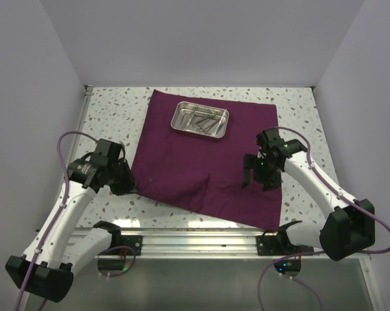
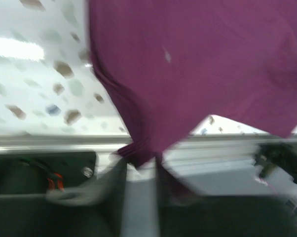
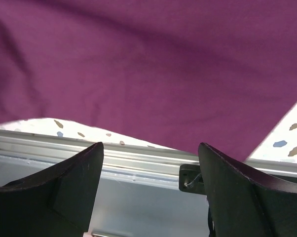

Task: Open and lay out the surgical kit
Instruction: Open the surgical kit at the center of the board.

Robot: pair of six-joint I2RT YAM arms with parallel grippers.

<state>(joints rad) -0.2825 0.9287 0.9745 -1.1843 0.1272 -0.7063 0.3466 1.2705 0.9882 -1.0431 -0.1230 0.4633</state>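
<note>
We judge the cloth wrap (image 1: 195, 162) opened, spread over the table's (image 1: 111, 110) middle, left claw (image 1: 126, 181) pinching its near-left corner, right claw (image 1: 256, 179) gaping above its right side, but the instruments (image 1: 202, 121) lie in the steel tray (image 1: 180, 120) toward the far edge, not yet laid out.

No text, label, brand, number or sign can be read in any of the views. Nothing legible is carried by the cloth wrap (image 1: 201, 162) or the steel tray (image 1: 201, 104). The left wrist view is blurred, so any small marking there cannot be made out.
</note>
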